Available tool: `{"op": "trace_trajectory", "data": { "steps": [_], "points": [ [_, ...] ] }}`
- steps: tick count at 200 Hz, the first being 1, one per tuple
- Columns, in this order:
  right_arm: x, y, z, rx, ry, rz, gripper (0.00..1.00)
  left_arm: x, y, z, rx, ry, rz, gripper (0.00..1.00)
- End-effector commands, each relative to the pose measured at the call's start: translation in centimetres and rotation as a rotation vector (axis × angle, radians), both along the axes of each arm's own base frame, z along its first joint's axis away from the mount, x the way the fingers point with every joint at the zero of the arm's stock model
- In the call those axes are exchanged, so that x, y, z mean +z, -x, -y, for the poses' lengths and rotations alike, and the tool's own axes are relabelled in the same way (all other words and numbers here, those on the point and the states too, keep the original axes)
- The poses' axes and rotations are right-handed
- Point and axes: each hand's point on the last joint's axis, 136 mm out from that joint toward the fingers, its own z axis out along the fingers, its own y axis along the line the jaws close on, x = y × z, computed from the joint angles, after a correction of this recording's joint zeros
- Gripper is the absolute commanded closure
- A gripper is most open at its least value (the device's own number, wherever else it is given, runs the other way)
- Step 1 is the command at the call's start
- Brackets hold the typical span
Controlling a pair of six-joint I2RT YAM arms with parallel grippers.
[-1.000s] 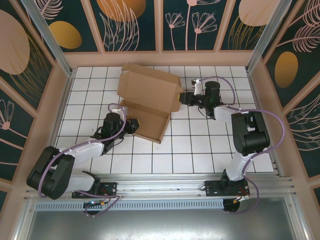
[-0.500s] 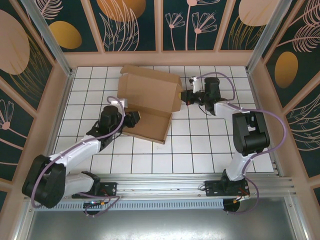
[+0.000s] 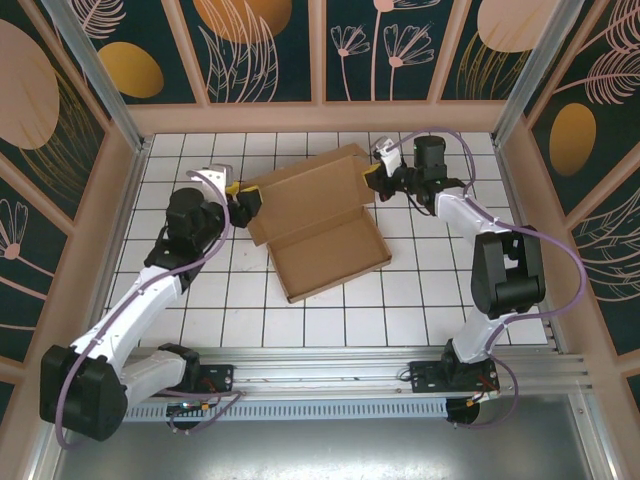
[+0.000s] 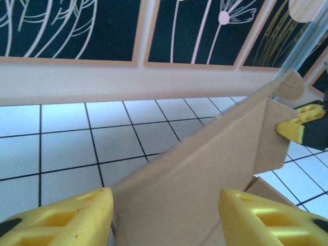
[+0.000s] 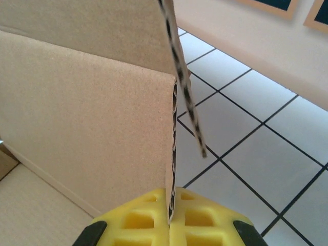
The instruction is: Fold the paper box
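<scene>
The paper box (image 3: 320, 215) lies in the upper middle of the desk (image 3: 420, 300). Its tray looks formed, but the lid is not yet closed. The right gripper (image 3: 378, 180) has its jaws clamped on the lid's right edge. The left gripper (image 3: 243, 203) has its jaws apart around the left edge.

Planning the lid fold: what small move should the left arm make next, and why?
Probably close the left gripper on the raised panel of the paper box. Its jaws stand open on either side of that panel's edge, while the right gripper is shut on the opposite end. A second grip would likely steady the panel for folding.
</scene>
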Motion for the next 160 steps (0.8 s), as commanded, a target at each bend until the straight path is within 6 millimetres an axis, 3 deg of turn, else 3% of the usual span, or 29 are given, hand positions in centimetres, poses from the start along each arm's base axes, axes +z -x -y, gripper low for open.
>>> {"op": "trace_trajectory", "data": {
  "steps": [1, 36, 88, 160],
  "points": [
    [-1.7, -0.2, 0.8, -0.024, 0.036, -0.02, 1.0, -0.8, -0.6, -0.9, -0.002, -0.082, -0.008, 0.4],
    [-2.0, -0.3, 1.5, -0.063, 0.031, 0.0, 1.0, -3.3, -0.4, -2.1, 0.057, -0.082, -0.106, 0.38],
    [-2.1, -0.6, 1.7, -0.076, 0.017, -0.015, 1.0, -5.7, 1.4, 1.1, -0.117, 0.051, -0.203, 0.45],
    [-3.3, -1.2, 1.5, -0.101, 0.033, -0.053, 1.0, -7.2, 2.8, 1.7, -0.129, 0.175, -0.311, 0.5]
  ]
}}
